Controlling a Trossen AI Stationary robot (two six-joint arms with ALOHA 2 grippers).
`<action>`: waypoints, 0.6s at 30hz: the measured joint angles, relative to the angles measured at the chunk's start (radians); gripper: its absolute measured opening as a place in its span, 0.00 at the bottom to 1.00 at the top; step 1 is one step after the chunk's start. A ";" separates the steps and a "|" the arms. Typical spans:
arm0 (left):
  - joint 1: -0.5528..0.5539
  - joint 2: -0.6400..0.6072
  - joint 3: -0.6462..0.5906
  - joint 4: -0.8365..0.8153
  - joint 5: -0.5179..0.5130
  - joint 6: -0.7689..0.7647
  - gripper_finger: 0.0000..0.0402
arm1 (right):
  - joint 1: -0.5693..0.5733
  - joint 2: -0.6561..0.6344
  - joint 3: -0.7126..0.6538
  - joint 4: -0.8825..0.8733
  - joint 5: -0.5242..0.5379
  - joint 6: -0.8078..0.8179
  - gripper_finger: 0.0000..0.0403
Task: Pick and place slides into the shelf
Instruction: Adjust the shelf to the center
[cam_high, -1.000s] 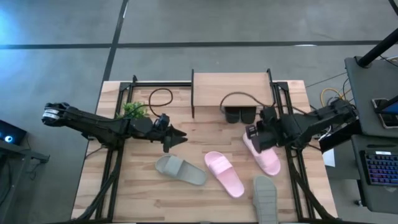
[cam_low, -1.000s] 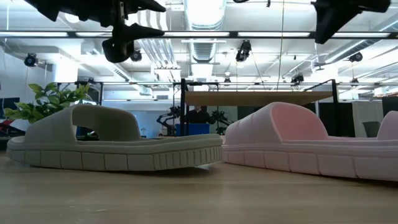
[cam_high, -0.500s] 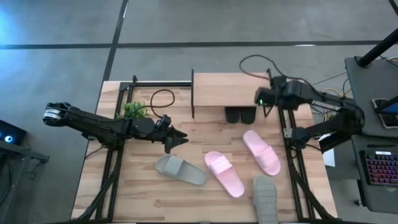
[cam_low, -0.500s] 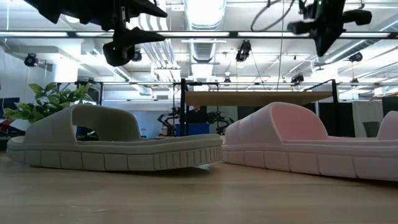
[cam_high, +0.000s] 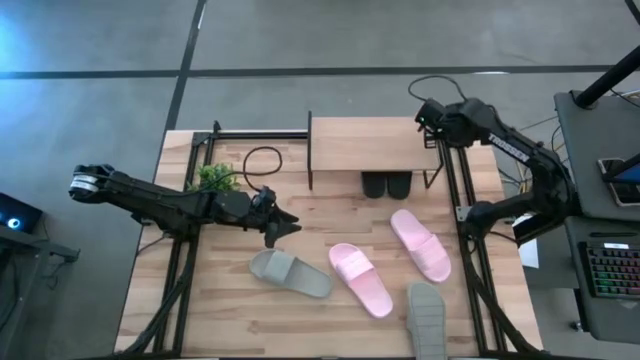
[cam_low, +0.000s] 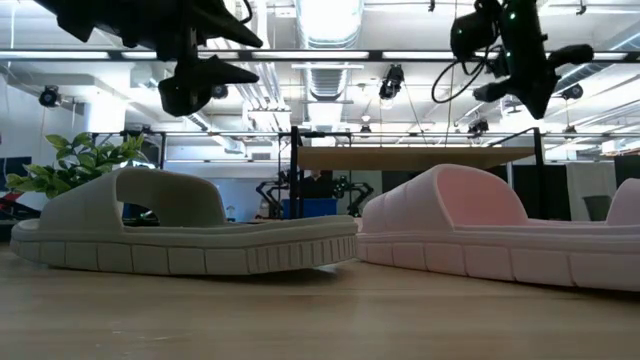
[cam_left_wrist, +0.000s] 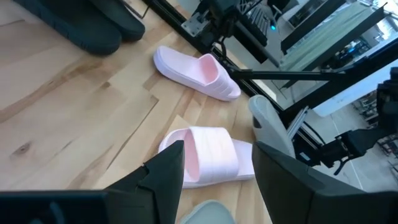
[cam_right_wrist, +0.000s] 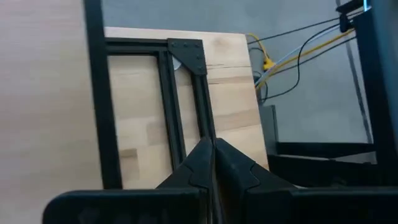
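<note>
My left gripper (cam_high: 286, 224) is open and empty, in the air over the table's middle left, just far of a light grey slide (cam_high: 290, 272). My right gripper (cam_high: 424, 109) is shut and empty, high over the right end of the shelf (cam_high: 365, 143); its closed fingertips show in its wrist view (cam_right_wrist: 211, 144). Two black slides (cam_high: 386, 184) stand under the shelf. Two pale pink slides (cam_high: 361, 280) (cam_high: 421, 244) lie sole-down and a second grey slide (cam_high: 425, 318) sole-up on the table. The left wrist view shows both pink slides (cam_left_wrist: 198, 67) (cam_left_wrist: 211, 155).
A small green plant (cam_high: 215, 177) and a black cable loop (cam_high: 259, 157) sit at the table's far left. Black metal frame rails (cam_high: 452, 190) run along both sides of the table. Bare wood lies between the shelf and the slides.
My right gripper has swung from high over the far end of the right pink slide toward the table's far edge, ending high above the shelf's right end. The pink slide has stayed where it lay.
</note>
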 joint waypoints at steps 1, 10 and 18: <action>0.000 0.000 -0.001 -0.001 0.000 0.000 0.43 | -0.014 0.006 0.000 0.015 -0.011 -0.016 0.02; 0.000 0.001 -0.026 0.001 0.000 -0.006 0.43 | -0.055 -0.016 -0.001 0.152 -0.160 -0.150 0.02; 0.000 0.001 -0.032 0.000 0.000 0.008 0.43 | -0.051 -0.066 -0.005 0.203 -0.223 -0.213 0.09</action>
